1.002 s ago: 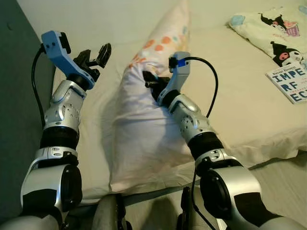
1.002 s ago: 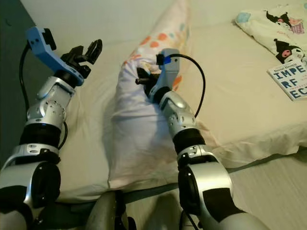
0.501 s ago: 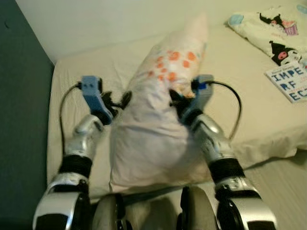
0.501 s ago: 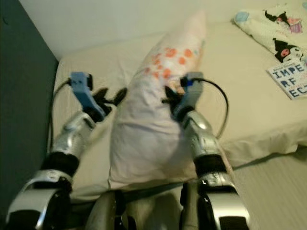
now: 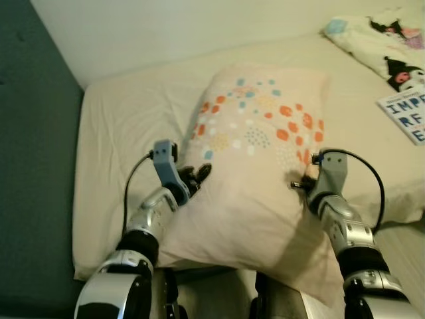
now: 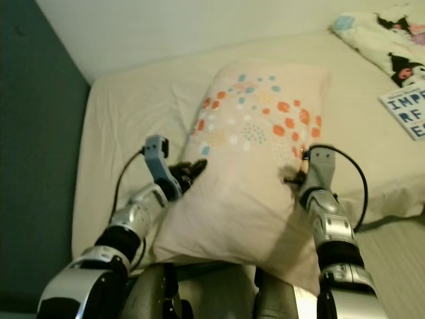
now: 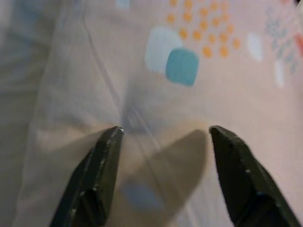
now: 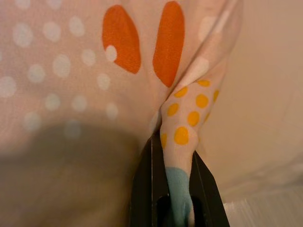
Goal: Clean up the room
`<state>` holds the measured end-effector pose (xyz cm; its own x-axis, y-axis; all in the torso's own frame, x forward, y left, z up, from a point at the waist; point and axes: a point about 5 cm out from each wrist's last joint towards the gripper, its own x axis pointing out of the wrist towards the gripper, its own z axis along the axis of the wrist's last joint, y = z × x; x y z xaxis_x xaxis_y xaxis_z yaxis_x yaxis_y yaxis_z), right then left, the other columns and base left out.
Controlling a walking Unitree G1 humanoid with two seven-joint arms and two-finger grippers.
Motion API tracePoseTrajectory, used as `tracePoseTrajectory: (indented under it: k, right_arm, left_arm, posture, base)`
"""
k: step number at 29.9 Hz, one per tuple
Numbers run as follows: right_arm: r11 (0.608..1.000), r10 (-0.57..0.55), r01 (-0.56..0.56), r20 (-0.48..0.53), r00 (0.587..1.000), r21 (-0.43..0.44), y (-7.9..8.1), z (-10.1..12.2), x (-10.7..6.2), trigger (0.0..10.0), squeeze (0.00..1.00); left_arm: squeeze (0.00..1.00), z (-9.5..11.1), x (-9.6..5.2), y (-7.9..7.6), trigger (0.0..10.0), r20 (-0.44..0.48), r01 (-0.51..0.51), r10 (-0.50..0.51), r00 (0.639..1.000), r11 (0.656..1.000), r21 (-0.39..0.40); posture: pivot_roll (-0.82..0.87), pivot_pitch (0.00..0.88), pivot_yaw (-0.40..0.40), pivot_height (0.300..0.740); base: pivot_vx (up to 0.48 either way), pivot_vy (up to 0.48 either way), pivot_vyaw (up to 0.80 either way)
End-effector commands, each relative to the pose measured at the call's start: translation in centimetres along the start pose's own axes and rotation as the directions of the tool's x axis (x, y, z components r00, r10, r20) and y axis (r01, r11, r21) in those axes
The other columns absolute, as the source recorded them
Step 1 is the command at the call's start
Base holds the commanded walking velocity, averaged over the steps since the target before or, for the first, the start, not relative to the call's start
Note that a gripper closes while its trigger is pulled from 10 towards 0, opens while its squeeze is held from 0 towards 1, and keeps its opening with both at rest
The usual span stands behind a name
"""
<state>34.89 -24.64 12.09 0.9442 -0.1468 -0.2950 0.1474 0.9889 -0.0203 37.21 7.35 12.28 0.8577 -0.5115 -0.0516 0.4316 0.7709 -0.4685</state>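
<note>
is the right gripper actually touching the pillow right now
Touching. In the right wrist view, the right gripper is shut on a fold of the pillow, with spotted cloth pinched between its black fingers.
</note>
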Motion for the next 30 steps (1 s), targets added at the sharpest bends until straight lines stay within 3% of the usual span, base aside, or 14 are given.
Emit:
tracePoseTrajectory:
  k: [1, 5, 13, 14, 15, 18, 23, 25, 26, 29, 30]
  right_arm:
    - [1.000, -0.001, -0.001, -0.080, 0.997, -0.023, 0.2, -2.0, -0.3, 0.0, 0.00]
    - [0.998, 0.055, -0.054, -0.042, 0.998, 0.020, 0.8, -2.0, -0.8, 0.0, 0.00]
    - [0.998, 0.048, -0.047, -0.027, 0.998, 0.034, 0.3, -1.7, -1.7, 0.0, 0.00]
    - [0.999, 0.029, -0.029, -0.011, 1.000, 0.033, -1.0, -1.5, -2.9, 0.0, 0.00]
    - [0.999, 0.029, -0.029, -0.011, 1.000, 0.033, -1.0, -1.5, -2.9, 0.0, 0.00]
    - [0.999, -0.031, 0.031, -0.021, 0.999, 0.026, -3.5, -1.8, -4.4, 0.0, 0.00]
    - [0.996, -0.091, 0.092, -0.037, 0.995, 0.014, -5.5, -2.1, -5.3, 0.0, 0.00]
    - [0.978, -0.210, 0.209, -0.056, 0.976, -0.016, -8.2, -2.4, -6.3, 0.0, 0.00]
    - [0.978, -0.210, 0.209, -0.056, 0.976, -0.016, -8.2, -2.4, -6.3, 0.0, 0.00]
    - [0.923, -0.385, 0.382, -0.050, 0.922, -0.049, -11.3, -2.3, -7.3, 0.0, 0.00]
    - [0.907, -0.419, 0.416, -0.057, 0.906, -0.058, -11.9, -2.5, -7.5, 0.0, 0.00]
  left_arm:
    - [1.00, -1.7, -0.3, 0.0, 10.0, -0.067, 0.002, -0.003, 0.998, 1.000, -0.015]
    - [1.00, -3.2, -0.1, -0.5, 10.0, -0.130, 0.006, -0.018, 0.991, 0.996, -0.093]
    - [1.00, -3.2, 0.1, -0.6, 10.0, -0.123, -0.011, -0.007, 0.992, 0.989, -0.146]
    - [1.00, -2.5, 0.3, -0.3, 10.0, -0.093, -0.059, 0.043, 0.995, 0.982, -0.181]
    - [1.00, -2.5, 0.3, -0.3, 10.0, -0.093, -0.059, 0.043, 0.995, 0.982, -0.181]
    - [1.00, -2.0, 0.5, -0.2, 10.0, -0.079, -0.099, 0.085, 0.993, 0.974, -0.202]
    - [1.00, -1.7, 0.6, -0.1, 10.0, -0.075, -0.123, 0.110, 0.991, 0.972, -0.199]
    - [1.00, -1.8, 0.6, 0.0, 10.0, -0.076, -0.137, 0.124, 0.989, 0.971, -0.196]
    - [1.00, -1.8, 0.6, 0.0, 10.0, -0.076, -0.137, 0.124, 0.989, 0.971, -0.196]
    - [0.89, -2.0, 0.7, -0.1, 10.0, -0.082, -0.166, 0.153, 0.985, 0.969, -0.181]
    - [0.46, -2.1, 0.6, 0.0, 10.0, -0.083, -0.179, 0.167, 0.982, 0.969, -0.173]
  posture:
    - [-0.11, 0.278, 0.108, 0.601]
    - [-0.13, 0.310, 0.140, 0.601]
    - [-0.15, 0.329, 0.166, 0.601]
    - [-0.15, 0.338, 0.175, 0.601]
    - [-0.15, 0.338, 0.175, 0.601]
    - [-0.15, 0.339, 0.181, 0.601]
    - [-0.15, 0.341, 0.184, 0.601]
    - [-0.16, 0.344, 0.191, 0.601]
    - [-0.16, 0.344, 0.191, 0.601]
    - [-0.16, 0.343, 0.191, 0.601]
    - [-0.16, 0.343, 0.191, 0.601]
  base:
    - [0.000, 0.000, 0.00]
    - [0.000, 0.000, 0.00]
    - [0.000, 0.000, 0.00]
    - [0.000, 0.000, 0.00]
    - [0.000, 0.000, 0.00]
    - [0.000, 0.000, 0.00]
    - [0.000, 0.000, 0.00]
    - [0.000, 0.000, 0.00]
    - [0.000, 0.000, 0.00]
    - [0.000, 0.000, 0.00]
    - [0.000, 0.000, 0.00]
